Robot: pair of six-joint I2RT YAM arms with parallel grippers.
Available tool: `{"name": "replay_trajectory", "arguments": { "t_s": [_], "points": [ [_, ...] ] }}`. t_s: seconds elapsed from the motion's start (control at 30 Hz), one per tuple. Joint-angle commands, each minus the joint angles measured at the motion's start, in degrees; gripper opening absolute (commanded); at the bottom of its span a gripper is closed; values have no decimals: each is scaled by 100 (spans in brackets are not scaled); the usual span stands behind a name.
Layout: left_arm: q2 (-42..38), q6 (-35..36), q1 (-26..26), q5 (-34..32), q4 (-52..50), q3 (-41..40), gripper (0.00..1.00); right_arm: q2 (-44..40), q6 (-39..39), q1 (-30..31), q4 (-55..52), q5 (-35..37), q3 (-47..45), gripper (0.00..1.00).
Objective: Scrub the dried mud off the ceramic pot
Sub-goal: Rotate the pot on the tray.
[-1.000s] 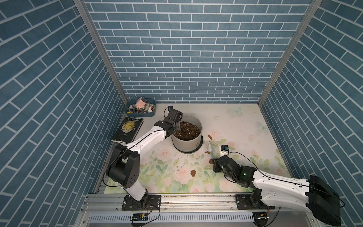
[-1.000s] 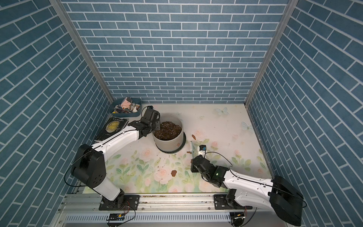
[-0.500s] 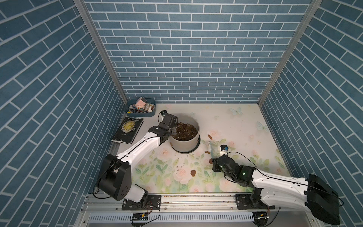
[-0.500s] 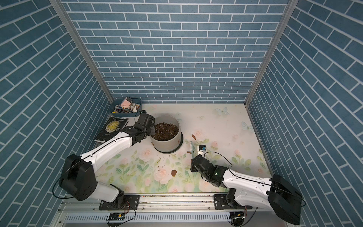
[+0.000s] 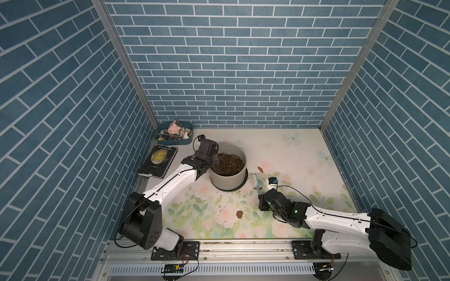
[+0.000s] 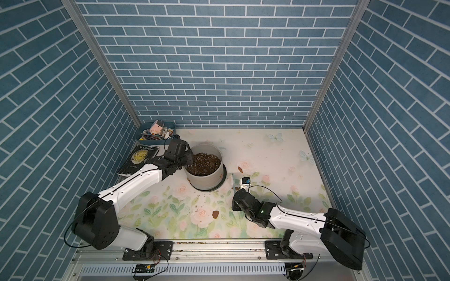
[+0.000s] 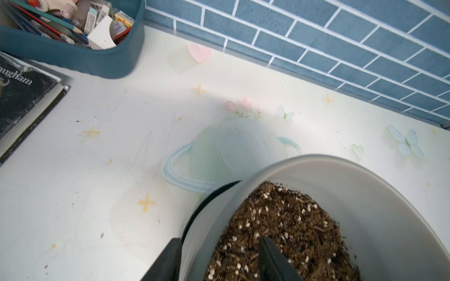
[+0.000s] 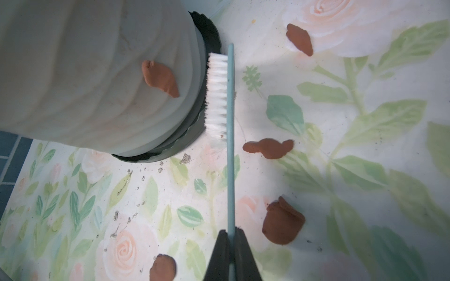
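Ceramic pot [image 5: 227, 181]: L jaws apart, astride rim; R jaws clamped on brush [image 8: 230, 170], bristles near dried mud [image 8: 159, 79].

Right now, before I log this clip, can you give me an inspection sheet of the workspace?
Surface: floral-print mat, soil crumbs scattered beside the saucer.
Job's things: pale grey cylindrical ceramic pot on black round saucer; reddish-brown dried mud blobs on its wall, more flakes on the mat; teal-handled white-bristled brush, bristles beside the saucer.
Clutter: blue oval tray of small items; black paperback book.
Grippers: left gripper open, straddling the pot rim; right gripper shut on the brush handle.
Cables: black cable looping off the right wrist.
Surroundings: blue brick-pattern walls.
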Motion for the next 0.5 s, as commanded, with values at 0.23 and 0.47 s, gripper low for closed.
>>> {"name": "replay_trajectory", "arguments": {
  "t_s": [0.23,0.47],
  "points": [
    [168,209,170,-28,100,2,42,450,74,-386,519,-367,355,0],
    [66,223,168,3,37,-77,31,746,4,-557,645,-508,489,0]
  ]
}}
